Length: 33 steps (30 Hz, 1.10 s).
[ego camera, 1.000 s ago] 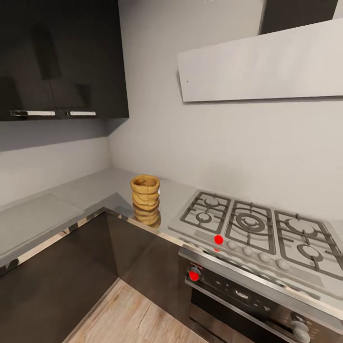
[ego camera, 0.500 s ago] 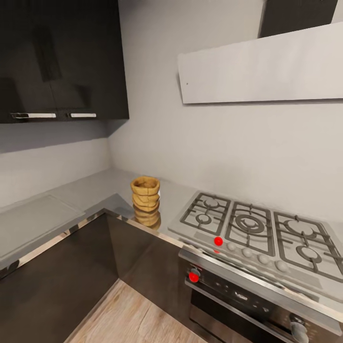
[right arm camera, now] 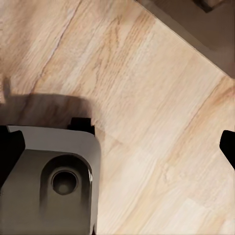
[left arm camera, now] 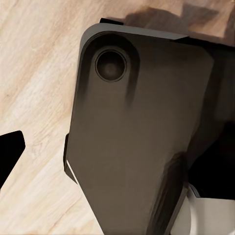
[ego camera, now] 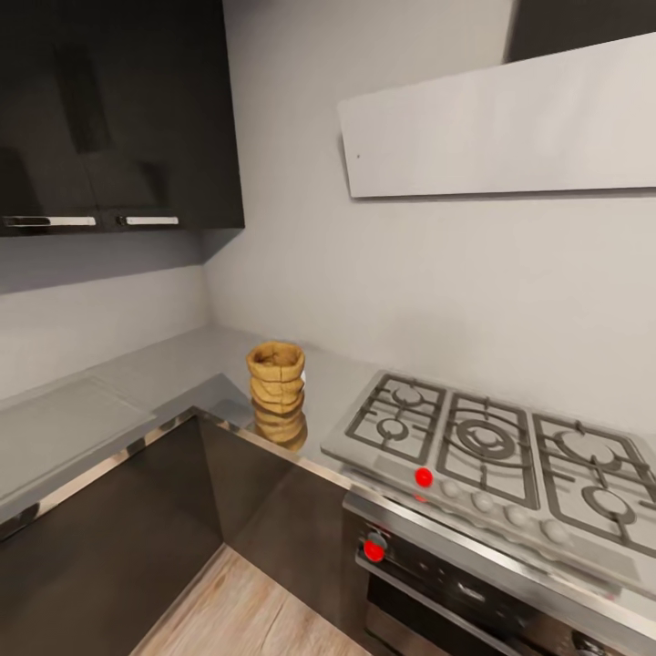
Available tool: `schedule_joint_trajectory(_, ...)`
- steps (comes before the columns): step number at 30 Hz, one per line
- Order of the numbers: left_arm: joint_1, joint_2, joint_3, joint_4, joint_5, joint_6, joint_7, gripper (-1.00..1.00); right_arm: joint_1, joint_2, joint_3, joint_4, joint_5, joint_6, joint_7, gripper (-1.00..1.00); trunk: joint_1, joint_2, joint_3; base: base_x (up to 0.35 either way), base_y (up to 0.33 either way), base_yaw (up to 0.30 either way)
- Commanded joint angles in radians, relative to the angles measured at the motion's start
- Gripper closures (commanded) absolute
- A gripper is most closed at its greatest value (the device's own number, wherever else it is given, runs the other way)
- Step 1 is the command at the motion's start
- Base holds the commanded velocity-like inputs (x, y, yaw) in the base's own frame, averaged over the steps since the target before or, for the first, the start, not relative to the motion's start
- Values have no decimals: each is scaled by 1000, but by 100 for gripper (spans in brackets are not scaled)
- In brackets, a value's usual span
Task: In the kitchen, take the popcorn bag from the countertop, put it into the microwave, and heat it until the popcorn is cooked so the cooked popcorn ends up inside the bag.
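Note:
The popcorn bag [ego camera: 276, 392], a mustard-tan wrinkled sack with a rolled rim, stands upright on the grey steel countertop [ego camera: 137, 383] near its inner corner, just left of the gas hob. The microwave is out of view, and no popcorn shows. In the left wrist view my left gripper [left arm camera: 117, 156] hangs over the wood floor and my own dark base [left arm camera: 142, 137], with one black fingertip [left arm camera: 10, 152] at the frame's edge. My right gripper [right arm camera: 120, 152] is open over the floor with nothing between its far-apart fingertips [right arm camera: 11, 149].
A gas hob [ego camera: 483, 437] with black grates lies right of the bag, above a black oven [ego camera: 437, 583] with red-marked knobs [ego camera: 373, 549]. A white slanted hood [ego camera: 501, 128] and dark wall cabinets [ego camera: 109, 109] hang above. Dark base cabinets border the pale wood floor [ego camera: 237, 610].
The head camera has shifted a little, so the whole kitchen scene sits slightly differently in the picture. The bag stands where it was.

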Motion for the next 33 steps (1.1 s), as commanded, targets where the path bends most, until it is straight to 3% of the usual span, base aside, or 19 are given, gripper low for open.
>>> schedule_joint_trajectory(1,0,0,2,0,5,-2,2,-100,-1,1,-8,3,11,-4,-2,-100,0,-1,-1,98,0,0)
schedule_joint_trajectory(4,0,0,3,0,5,-2,2,-100,-1,8,8,3,20,0,6,-100,0,-1,-1,37,0,0)
schedule_joint_trajectory(5,0,0,3,1,5,-2,2,-100,-1,43,62,2,72,41,11,-100,0,-1,-1,4,0,0)
schedule_joint_trajectory(6,0,0,3,0,5,-2,2,-100,-1,95,89,-7,105,85,13,-100,0,-1,-1,1,0,0)
schedule_joint_trajectory(8,0,0,2,1,5,-2,2,-100,-1,154,101,-39,118,115,14,-100,0,-1,-1,0,0,0)
schedule_joint_trajectory(9,0,0,2,1,5,-2,2,-100,-1,202,106,-99,123,138,14,-100,0,-1,-1,0,0,0)
schedule_joint_trajectory(11,0,0,2,1,5,-2,2,-100,-1,247,126,-189,141,203,15,-100,0,-1,-1,0,0,0)
schedule_joint_trajectory(15,0,0,2,1,5,-2,2,-100,-1,252,198,-445,163,371,44,-100,0,-1,-1,0,0,0)
schedule_joint_trajectory(16,0,0,2,1,5,-2,2,-100,-1,252,204,-484,164,398,72,-100,0,-1,-1,0,0,0)
schedule_joint_trajectory(18,0,0,1,1,5,-2,2,-100,-1,252,217,-567,172,473,206,-100,0,-1,-1,0,0,0)
schedule_joint_trajectory(20,0,0,0,1,5,-2,2,-100,-1,252,220,-638,176,510,278,-100,0,-1,-1,0,0,0)
schedule_joint_trajectory(25,0,0,0,1,5,-2,2,-100,-1,252,228,-932,176,664,335,-100,0,-1,-1,0,0,0)
schedule_joint_trajectory(29,0,0,0,1,5,-2,2,-100,-1,252,341,-1163,171,812,362,-100,0,-1,-1,0,0,0)
schedule_joint_trajectory(33,0,0,1,1,5,-2,2,-100,3,252,432,-1331,168,989,480,-100,0,-1,-1,0,0,0)
